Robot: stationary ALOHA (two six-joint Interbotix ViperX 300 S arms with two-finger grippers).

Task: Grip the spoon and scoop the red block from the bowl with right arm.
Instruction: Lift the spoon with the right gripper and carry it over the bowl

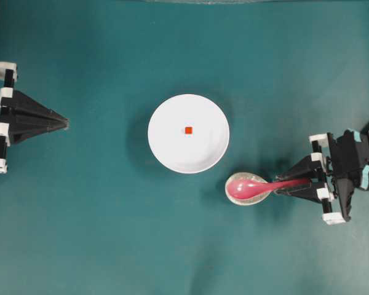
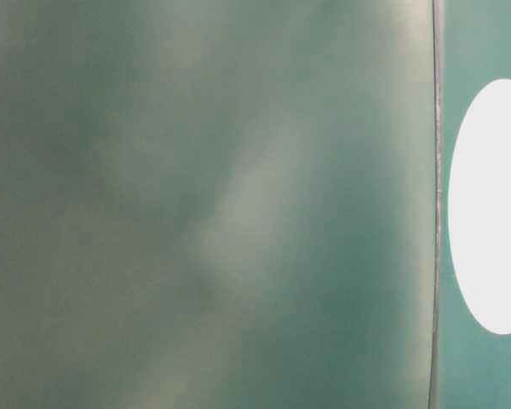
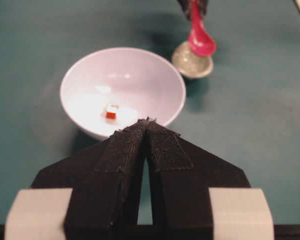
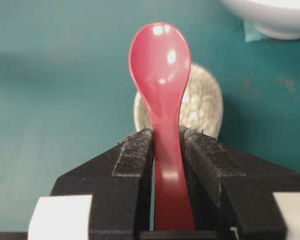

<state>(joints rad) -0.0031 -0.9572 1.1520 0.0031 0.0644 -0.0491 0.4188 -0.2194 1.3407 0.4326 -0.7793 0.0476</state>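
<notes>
Two grippers show in the overhead view, one at each side of the single white bowl (image 1: 189, 133). Left of the bowl and well apart from it, the left gripper (image 1: 66, 123) points toward it with its jaws pressed together on nothing; its wrist view shows the two padded tips meeting just in front of the bowl's near rim. One bowl stands near the middle of the teal table (image 1: 98, 233), and one tiny red block (image 1: 189, 129) lies at the bottom of it, about at its centre. Right of the bowl and a little toward the lower edge of the view sits one small speckled dish (image 1: 248, 195), close beside the bowl's rim but apart from it. One pink-red spoon (image 1: 258, 186) has its scoop over that dish, handle running away from the bowl. Farther right, the right gripper (image 1: 307, 182) is clamped on the spoon's handle, both pads against its sides. Whether the scoop touches the dish I cannot tell.
</notes>
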